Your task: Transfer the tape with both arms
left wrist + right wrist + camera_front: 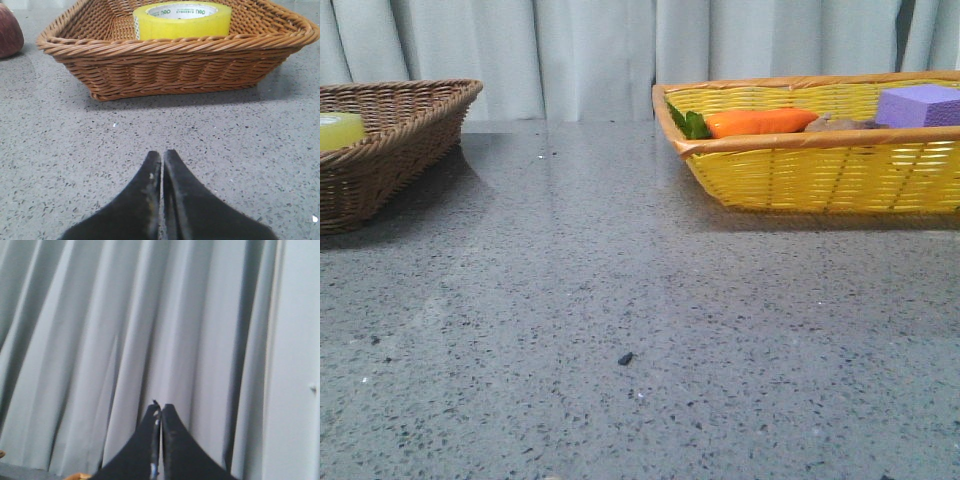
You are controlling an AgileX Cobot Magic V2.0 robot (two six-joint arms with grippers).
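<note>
Lying in a brown woven wicker basket point(175, 65), glossy yellow tape point(182, 21), left gripper point(162, 157) pressed closed, empty, right gripper point(160, 409) closed, apparently facing pleated curtain point(150, 315).

The left gripper point(161, 156), jaws pressed together, hovered over the speckled grey desk point(60, 145), facing a brown wicker basket point(170, 65) that held the tape point(182, 20).

We see a translucent yellow tape point(182, 21) with green lettering on its white core, a brown woven basket point(165, 60), a yellow basket point(820, 170) with an orange rim, an orange carrot point(760, 122), a purple block point(918, 104), black grippers point(162, 156), a speckled grey table point(620, 300) and pale grey curtains point(150, 315).
</note>
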